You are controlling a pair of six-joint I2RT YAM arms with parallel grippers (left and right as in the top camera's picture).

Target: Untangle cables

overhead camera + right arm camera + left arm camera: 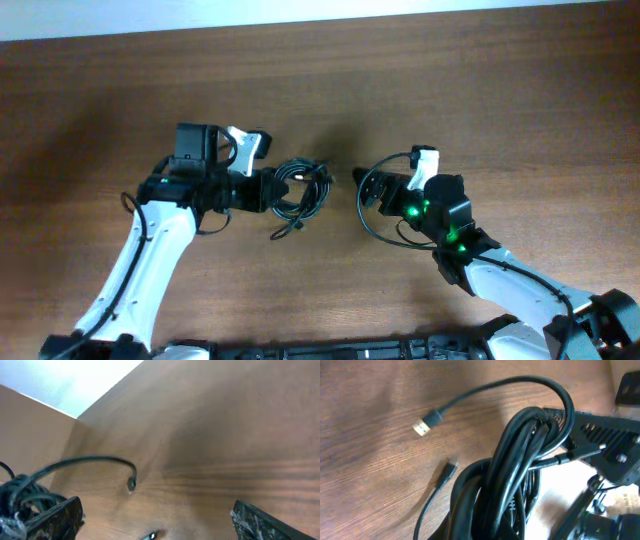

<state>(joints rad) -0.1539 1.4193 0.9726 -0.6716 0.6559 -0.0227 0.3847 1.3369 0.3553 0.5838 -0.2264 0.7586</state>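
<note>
The cables (pixel 303 187) hang as a tangled black coil above the table's middle. My left gripper (pixel 267 189) is at the coil's left side and looks shut on it. In the left wrist view the cables (pixel 520 470) fill the lower centre and hide the jaws. One loose end carries a silver plug (pixel 423 426), and a second, small plug (pixel 451 467) lies below it. My right gripper (pixel 363 188) stands open just right of the coil, apart from it. Its fingers (pixel 62 516) are spread wide over bare wood, with one cable tip (pixel 131 484) lying beyond them.
A thin black wire (pixel 363 222) loops off the right arm next to its gripper. The wooden table (pixel 480 90) runs to a pale edge at the back. A finger of the right gripper (pixel 605 435) shows close behind the coil in the left wrist view.
</note>
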